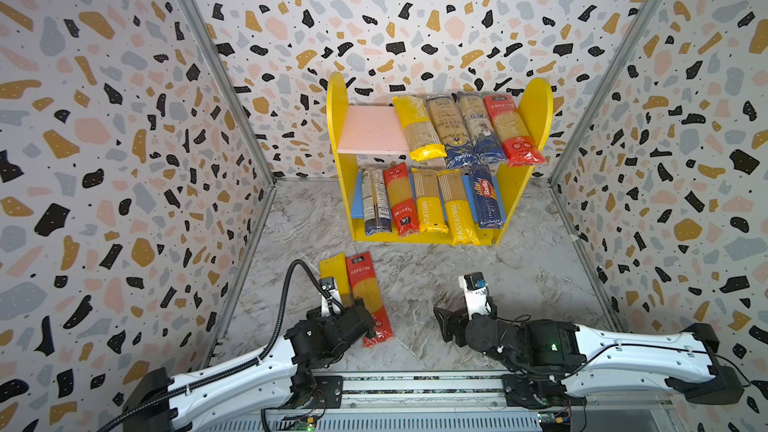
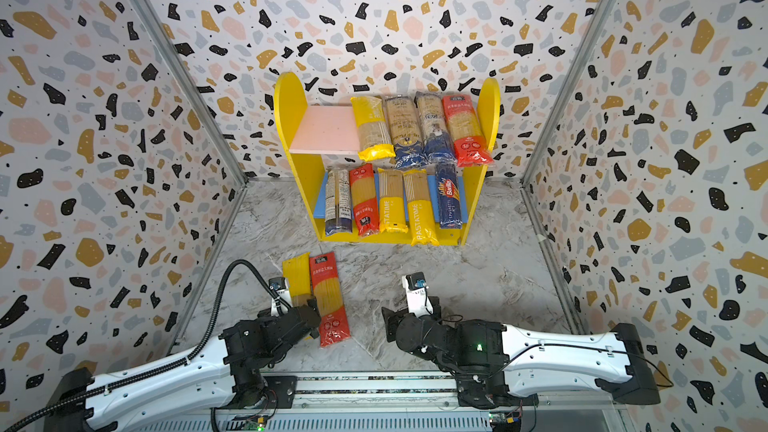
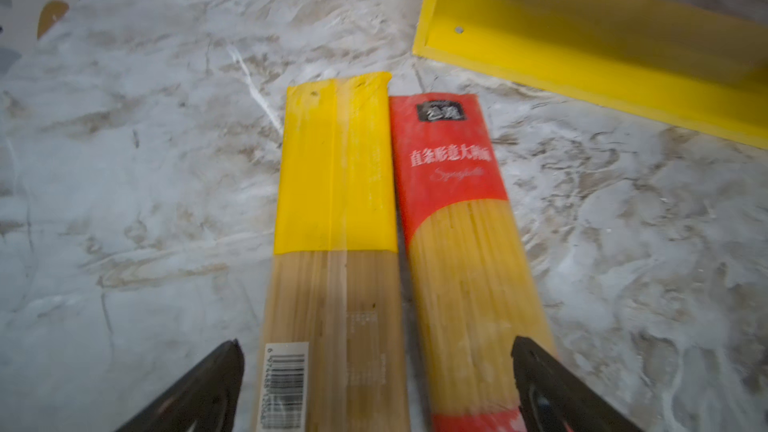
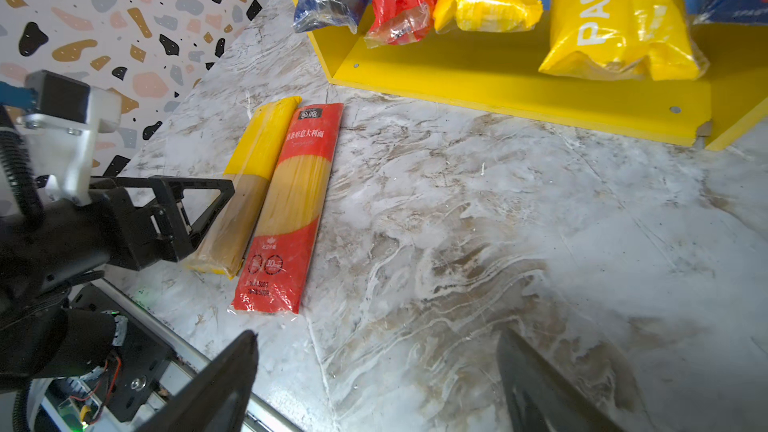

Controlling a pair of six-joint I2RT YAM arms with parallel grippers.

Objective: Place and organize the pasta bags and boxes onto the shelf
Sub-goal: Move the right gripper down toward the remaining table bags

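The shelf [image 1: 338,118] stands at the back edge of the desk [image 1: 519,276], about midway along it. Its pink upper board [image 1: 370,130] is bare on the left side. The right side carries four packs side by side: a yellow one [image 1: 417,126], two tan-and-navy ones [image 1: 446,130] [image 1: 478,130] and a red one [image 1: 511,130].

The blue lower board [image 1: 357,205] bears five packs in a row: a navy-and-clear pack [image 1: 374,205], a red pack [image 1: 399,201], two yellow PASTATIME packs [image 1: 428,201] [image 1: 459,209] and a dark blue Barilla pack [image 1: 484,197].

Two more packs lie flat toward the front left corner of the desk, long sides together and pointing from front to back. These are the loose yellow pack [image 3: 332,168] and, to its right, the loose red pack [image 3: 457,243].

The left end effector [image 3: 377,344] is spread wide over their near ends and grips nothing. One finger is outside the loose yellow pack and the other over the loose red pack's far edge. Neither finger touches either pack.

The right end effector [image 4: 377,338] is also spread wide and empty, above bare desk near the front edge, apart from the loose red pack.
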